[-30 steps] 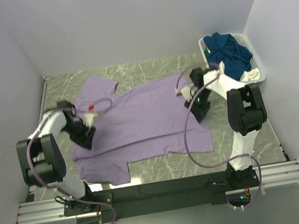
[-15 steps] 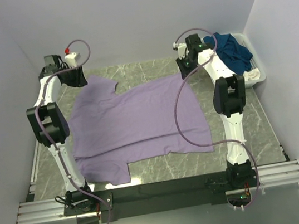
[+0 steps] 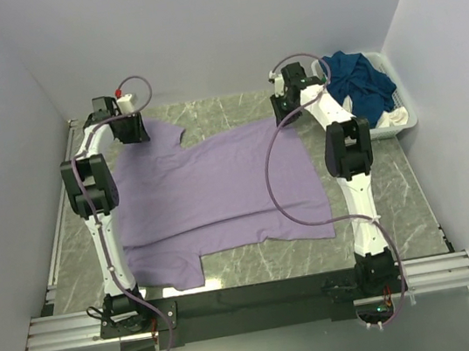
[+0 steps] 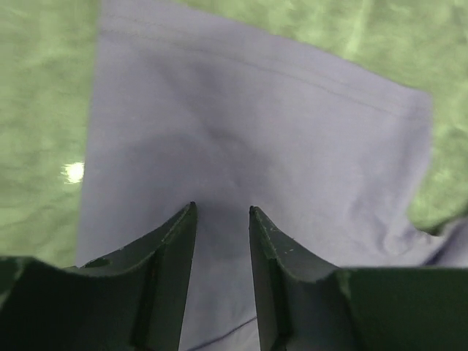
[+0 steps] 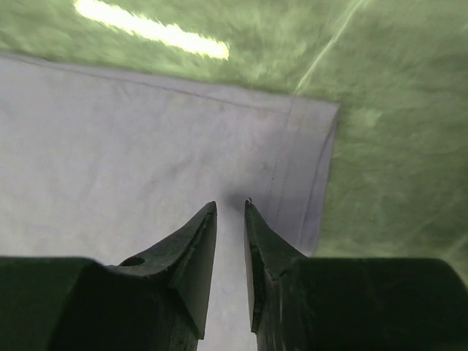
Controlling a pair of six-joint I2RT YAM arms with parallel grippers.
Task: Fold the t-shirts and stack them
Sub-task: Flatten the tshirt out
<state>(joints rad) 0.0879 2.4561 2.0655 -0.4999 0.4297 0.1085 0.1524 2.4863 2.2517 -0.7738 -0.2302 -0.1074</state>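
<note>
A pale lilac t-shirt [image 3: 219,187] lies spread flat on the marble table [image 3: 398,204], neck to the left and hem to the right. My left gripper [image 3: 132,131] is stretched to the far left sleeve. In the left wrist view its tips [image 4: 221,208] stand partly open, down on the sleeve cloth [image 4: 256,117]. My right gripper [image 3: 285,113] is at the far right hem corner. In the right wrist view its tips [image 5: 230,202] show a narrow gap just inside the corner [image 5: 292,146]. Neither holds cloth. A dark teal t-shirt [image 3: 360,82] is heaped in the basket.
The white slatted basket [image 3: 318,70] stands at the back right against the wall, with a bit of white cloth [image 3: 392,119] at its near end. Walls close in the table on the left, back and right. Bare marble [image 5: 380,88] lies right of the hem.
Both arms have swung from the middle of the shirt out to its far edge, the left to the sleeve, the right to the hem corner. Both pairs of jaws have narrowed.
</note>
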